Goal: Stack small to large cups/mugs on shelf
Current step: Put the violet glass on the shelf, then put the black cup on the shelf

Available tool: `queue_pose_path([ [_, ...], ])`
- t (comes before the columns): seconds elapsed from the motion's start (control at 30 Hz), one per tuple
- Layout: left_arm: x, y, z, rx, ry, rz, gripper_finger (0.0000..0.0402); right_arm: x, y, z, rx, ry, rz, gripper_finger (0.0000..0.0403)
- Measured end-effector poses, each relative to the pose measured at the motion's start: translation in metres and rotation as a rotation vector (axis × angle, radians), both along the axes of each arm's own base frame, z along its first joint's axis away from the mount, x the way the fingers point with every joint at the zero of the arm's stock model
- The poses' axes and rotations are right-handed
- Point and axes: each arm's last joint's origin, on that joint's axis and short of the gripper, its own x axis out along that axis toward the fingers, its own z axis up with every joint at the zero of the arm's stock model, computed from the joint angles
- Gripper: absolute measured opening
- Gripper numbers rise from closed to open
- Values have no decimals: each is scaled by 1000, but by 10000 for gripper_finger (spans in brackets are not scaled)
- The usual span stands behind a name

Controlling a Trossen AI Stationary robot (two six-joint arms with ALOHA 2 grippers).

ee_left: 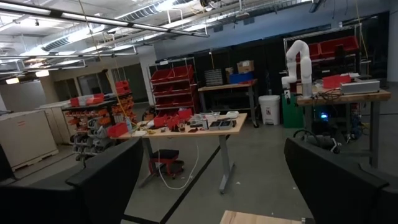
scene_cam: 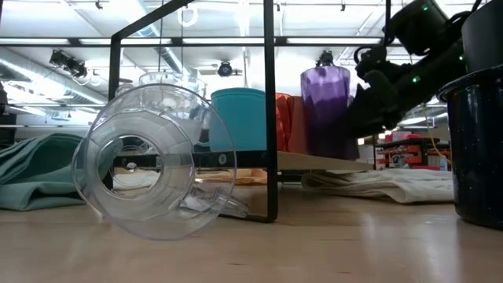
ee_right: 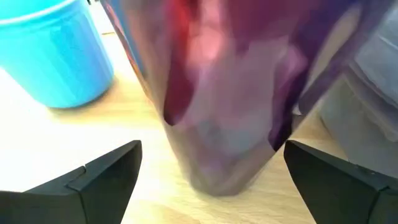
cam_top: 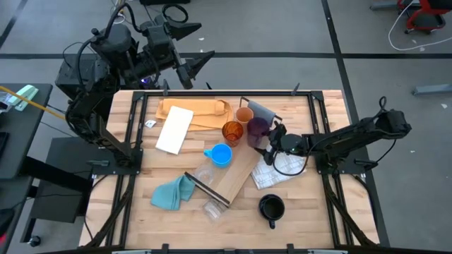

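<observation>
The right tool (cam_top: 272, 140) hung low over the middle of the light-wood bench (cam_top: 325, 212), its two dark fingers (ee_right: 93, 180) spread wide on either side of the translucent purple tumbler (ee_right: 230, 93), with clear gaps between them and the tumbler's wall, so nothing was grasped. That tumbler (cam_top: 257, 129) stood upright on the far end of the long flat light-wood shelf board (cam_top: 236, 180), which lay diagonally across the bench with thin black metal end frames. Just left of the tumbler stood the amber translucent cup (cam_top: 232, 132), and just beyond the two the tan cup (cam_top: 244, 115). The light blue mug (cam_top: 221, 154) stood on the board's left edge, nearer than the amber cup.

A clear cup (cam_top: 213, 209) lay on its side on the bench at the near end of the shelf, its mouth facing the low camera; another clear cup (cam_top: 201, 176) sat on the board near that end. The dark mug (cam_top: 271, 207) stood well apart to the near right. A teal cloth (cam_top: 171, 193) lay crumpled near left, and a white checked cloth (cam_top: 279, 171) lay under the right arm.

The left tool (cam_top: 189, 53) waited raised beyond the far left edge of the bench, its fingers (ee_left: 99, 186) released and wide apart, pointing into the room.
</observation>
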Motion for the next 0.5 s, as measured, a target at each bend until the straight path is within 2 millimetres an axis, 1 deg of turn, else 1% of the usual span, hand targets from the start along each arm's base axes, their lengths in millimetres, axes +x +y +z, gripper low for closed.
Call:
queue_pose_path([
  [0.3,0,0,-1,-1,7,-1,398,-10,0,3,34,33,-17,400],
  [0.4,0,0,-1,1,8,0,398,-16,1,3,90,61,-7,400],
  [0.5,0,0,-1,1,8,1,398,-22,7,3,175,84,29,400],
])
